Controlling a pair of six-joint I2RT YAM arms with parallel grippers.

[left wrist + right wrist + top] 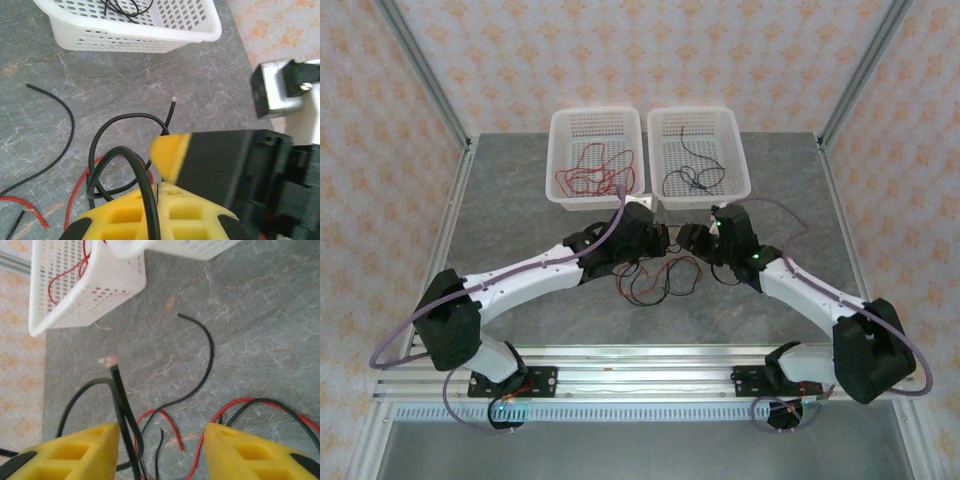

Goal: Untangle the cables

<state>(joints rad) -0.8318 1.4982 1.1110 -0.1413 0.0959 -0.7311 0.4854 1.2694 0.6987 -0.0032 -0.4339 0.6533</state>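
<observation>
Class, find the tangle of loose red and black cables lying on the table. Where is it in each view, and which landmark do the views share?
Top external: the cables lie at centre.
Left wrist: lower left.
Right wrist: bottom centre.
Shared landmark: the white basket of black cables, toward each picture's top.

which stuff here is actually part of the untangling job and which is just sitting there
Part of the job: tangled red and black cables; black cable clamped in the left gripper; right gripper, jaws open.
Just sitting there for now: left basket; right basket; table.
</observation>
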